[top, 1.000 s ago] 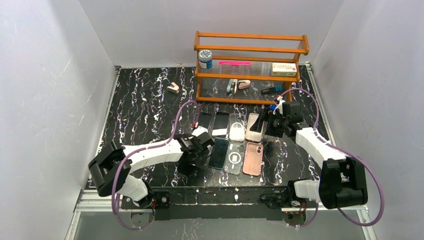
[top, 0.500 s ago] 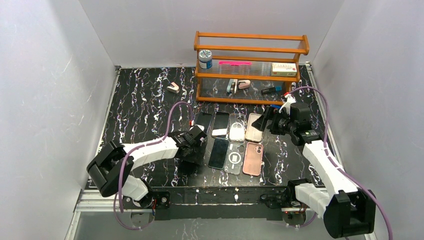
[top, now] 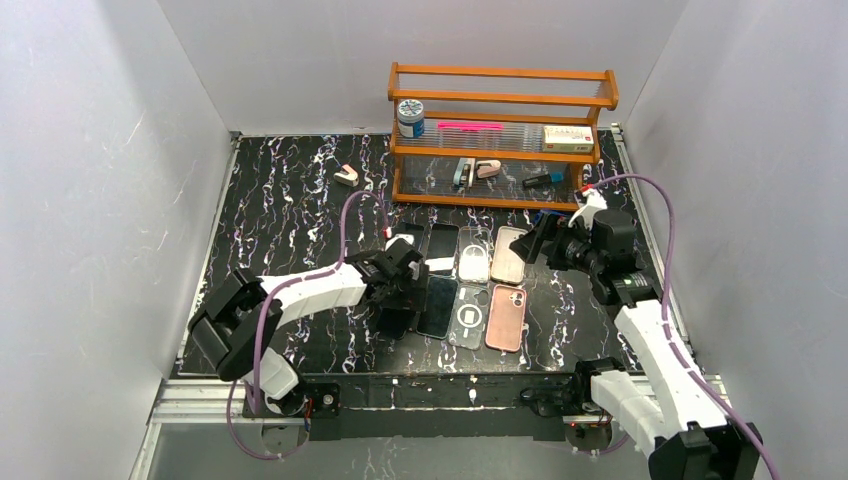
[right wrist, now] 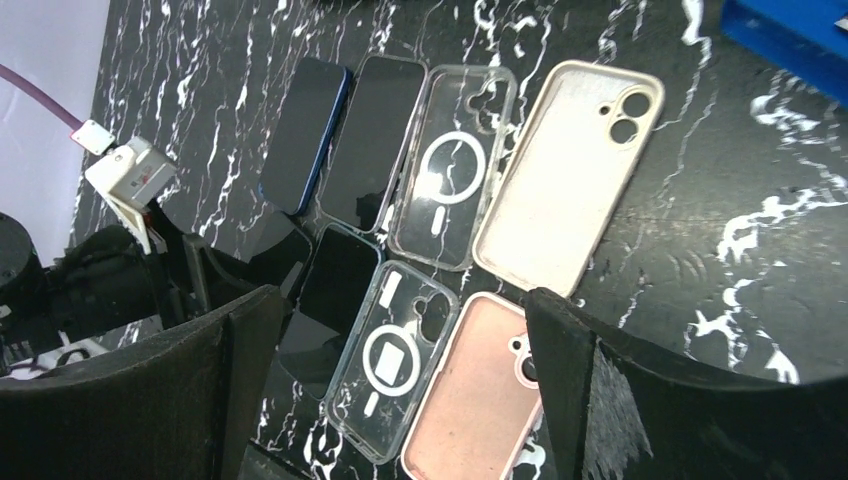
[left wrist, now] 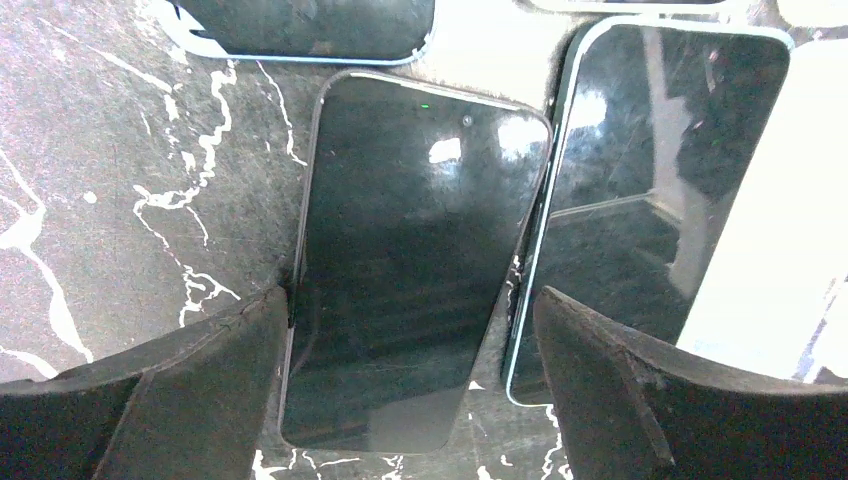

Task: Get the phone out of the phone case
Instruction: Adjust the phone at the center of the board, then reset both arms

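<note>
In the left wrist view a black phone [left wrist: 410, 230] with a thin dark rim lies flat on the marble table. My left gripper [left wrist: 408, 300] is open low over it, one finger on each long side. In the top view this gripper [top: 398, 292] sits at the left end of the two rows of phones and cases. My right gripper [top: 543, 240] is open and empty, raised to the right of an empty beige case [top: 508, 255]. Its wrist view shows that beige case [right wrist: 565, 175], two clear cases [right wrist: 450, 165] and a pink case [right wrist: 480, 390] lying open side up.
A phone with a light-blue rim [left wrist: 650, 190] lies right of the black one, and another [left wrist: 310, 25] lies beyond it. A wooden rack [top: 500, 140] with small items stands at the back. A small pink item [top: 346, 176] lies at the back left.
My right arm has pulled back to the right and upward, away from the beige case, which now lies flat. My left gripper has shifted slightly back over the black phone.
</note>
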Controlling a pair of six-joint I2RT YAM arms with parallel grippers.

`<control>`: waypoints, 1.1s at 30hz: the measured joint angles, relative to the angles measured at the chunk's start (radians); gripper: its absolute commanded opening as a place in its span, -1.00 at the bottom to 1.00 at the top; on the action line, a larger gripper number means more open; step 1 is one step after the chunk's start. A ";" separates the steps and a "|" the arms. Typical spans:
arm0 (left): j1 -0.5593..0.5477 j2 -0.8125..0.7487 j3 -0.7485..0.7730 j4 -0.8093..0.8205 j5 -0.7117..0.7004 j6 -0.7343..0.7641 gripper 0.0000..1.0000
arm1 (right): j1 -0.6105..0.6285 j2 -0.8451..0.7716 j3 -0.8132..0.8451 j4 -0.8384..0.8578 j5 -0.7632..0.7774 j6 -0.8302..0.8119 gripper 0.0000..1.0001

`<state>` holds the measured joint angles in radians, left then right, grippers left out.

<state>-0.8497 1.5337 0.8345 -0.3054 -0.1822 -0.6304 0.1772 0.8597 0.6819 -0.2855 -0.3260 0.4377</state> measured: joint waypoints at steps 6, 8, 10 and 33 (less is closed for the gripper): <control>0.155 -0.125 -0.051 0.029 0.092 -0.021 0.96 | 0.000 -0.147 0.024 -0.069 0.125 -0.032 0.97; 0.256 -0.222 -0.069 0.023 0.122 -0.021 0.96 | 0.000 -0.220 0.036 -0.092 0.193 -0.047 0.97; 0.365 -0.340 -0.071 0.009 0.140 -0.013 0.96 | 0.000 -0.280 0.047 -0.114 0.251 -0.055 0.97; 0.481 -1.296 0.160 -0.257 -0.371 0.326 0.96 | 0.000 -0.664 0.103 -0.251 0.668 -0.150 0.97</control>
<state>-0.3683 0.2375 0.9943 -0.5625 -0.5529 -0.3042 0.1772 0.1959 0.7849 -0.5369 0.3420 0.2874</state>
